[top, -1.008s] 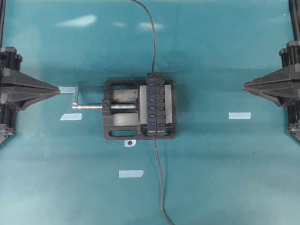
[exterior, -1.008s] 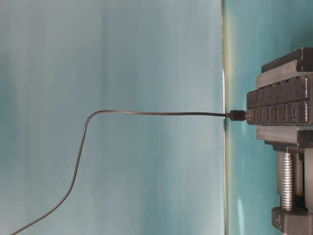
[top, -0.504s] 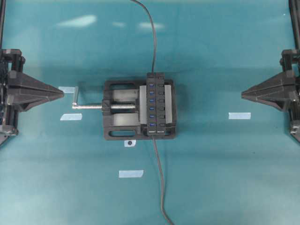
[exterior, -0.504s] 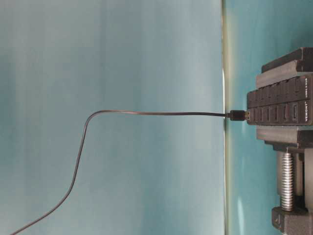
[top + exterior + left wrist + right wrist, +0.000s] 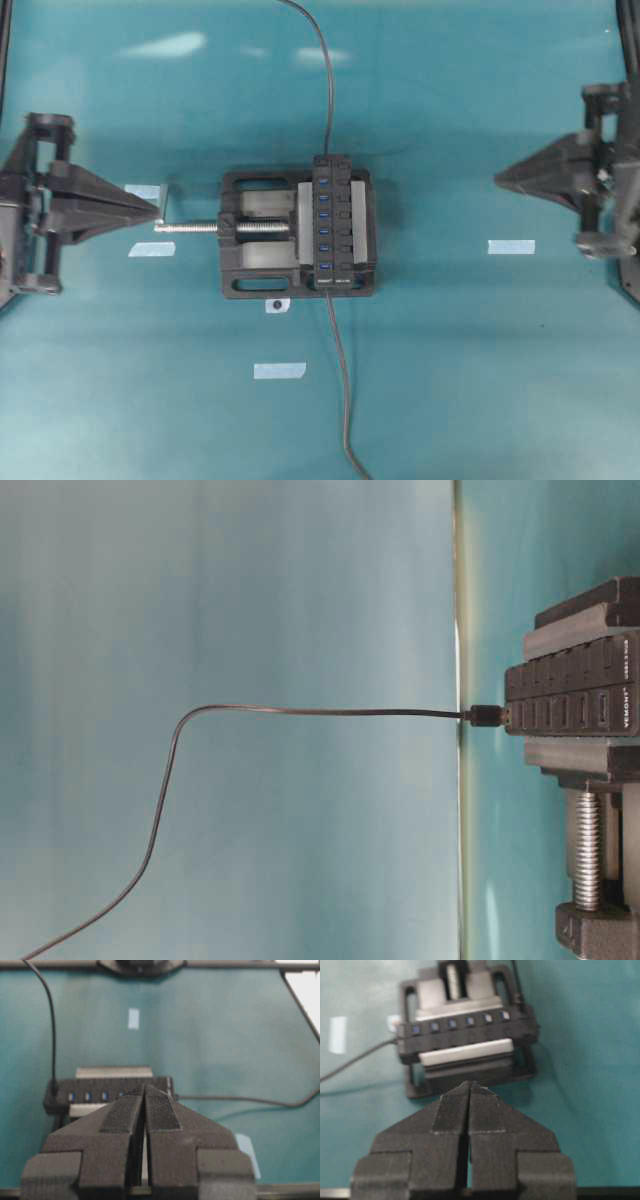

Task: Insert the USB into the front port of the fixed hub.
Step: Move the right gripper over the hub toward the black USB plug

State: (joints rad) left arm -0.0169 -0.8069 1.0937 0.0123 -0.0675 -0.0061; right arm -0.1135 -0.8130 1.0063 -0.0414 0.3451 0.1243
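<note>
Surface [image 5: 480, 380]: teal, carrying a black vise [image 5: 240, 245] at centre.
Fixed hub [image 5: 335, 222]: clamped in the vise, cables at both ends.
Left hand [image 5: 155, 207]: pressed closed, holding nothing, near the vise screw.
Right hand [image 5: 500, 180]: closed, empty, well apart.
Progress: judged complete; USB [image 5: 487, 716] sits seated in the hub's front end.

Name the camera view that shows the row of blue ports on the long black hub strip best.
The right wrist view: the long black hub strip faces it, six blue ports distinct. The overhead view shows them small. The left wrist view shows a few past closed jaws. The table-level view shows no blue.
</note>
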